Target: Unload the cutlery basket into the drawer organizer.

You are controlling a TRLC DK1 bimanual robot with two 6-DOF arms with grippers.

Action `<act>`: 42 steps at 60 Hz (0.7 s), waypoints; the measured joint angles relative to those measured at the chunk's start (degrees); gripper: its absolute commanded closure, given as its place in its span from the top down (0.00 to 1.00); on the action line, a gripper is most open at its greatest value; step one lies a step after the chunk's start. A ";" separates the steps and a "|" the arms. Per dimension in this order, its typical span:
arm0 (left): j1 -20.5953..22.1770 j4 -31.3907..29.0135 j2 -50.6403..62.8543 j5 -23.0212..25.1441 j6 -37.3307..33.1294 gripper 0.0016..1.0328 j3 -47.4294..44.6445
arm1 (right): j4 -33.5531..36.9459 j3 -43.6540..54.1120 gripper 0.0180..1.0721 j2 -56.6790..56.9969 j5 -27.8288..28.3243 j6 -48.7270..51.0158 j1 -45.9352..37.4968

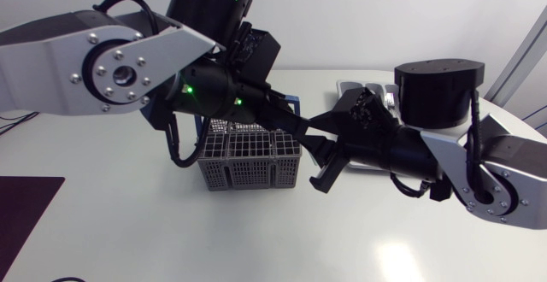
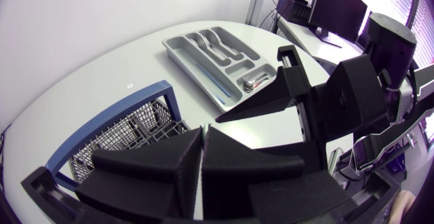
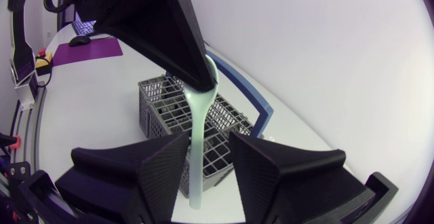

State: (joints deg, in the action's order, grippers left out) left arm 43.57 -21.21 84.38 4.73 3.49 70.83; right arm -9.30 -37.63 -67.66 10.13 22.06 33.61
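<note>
Two black fingers of the left gripper (image 2: pixel 203 130) are pressed tight together. They pinch the wide end of a pale green cutlery piece (image 3: pixel 198 149). The piece sticks out from them, roughly level.

Its thin end lies between the fingers of the right gripper (image 3: pixel 209 139), which meets the left gripper tip to tip. The right gripper's fingers are spread apart. One finger (image 3: pixel 166 159) is just beside the piece, maybe touching it. There is a clear gap to the other finger, so this gripper does not hold the piece.

Just below and behind the green piece stands the grey cutlery basket (image 1: pixel 248 175). It has a blue handle (image 3: pixel 251 95) that stands up over it. The left gripper hangs above the basket's edge.

Further out, past the right gripper, the grey drawer organizer (image 2: pixel 178 53) lies flat on the white table (image 1: pixel 171 239). It is well apart from the basket. Some shiny silver cutlery (image 2: pixel 254 83) rests in its pockets.
</note>
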 measured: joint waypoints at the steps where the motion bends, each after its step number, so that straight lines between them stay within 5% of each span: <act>1: 0.02 0.00 0.00 0.00 0.00 0.14 0.00 | 0.00 -0.07 0.31 -0.02 -0.15 -0.02 0.07; 11: 0.11 -0.20 0.00 0.42 0.00 0.14 0.07 | -0.15 -0.33 0.19 -0.31 -0.15 -0.02 0.59; 16: 0.11 -0.26 0.00 0.42 0.00 0.14 0.07 | -0.15 -0.35 0.06 -0.63 -0.15 -0.02 0.94; 31: 0.11 -0.90 0.00 0.39 0.22 0.17 0.07 | 0.31 -0.70 0.05 -1.44 -0.31 -0.68 1.60; 36: 0.04 -1.22 0.00 0.50 0.66 0.29 0.07 | 0.70 -0.70 0.05 -1.42 0.11 -0.68 1.60; 42: -0.04 -1.44 0.00 1.22 0.92 0.65 0.07 | 2.03 -0.74 0.05 -1.14 1.46 -0.66 1.60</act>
State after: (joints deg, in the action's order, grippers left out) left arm 43.53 -22.65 84.38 5.96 4.40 70.89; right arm -7.27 -38.37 -68.79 11.60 21.41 35.20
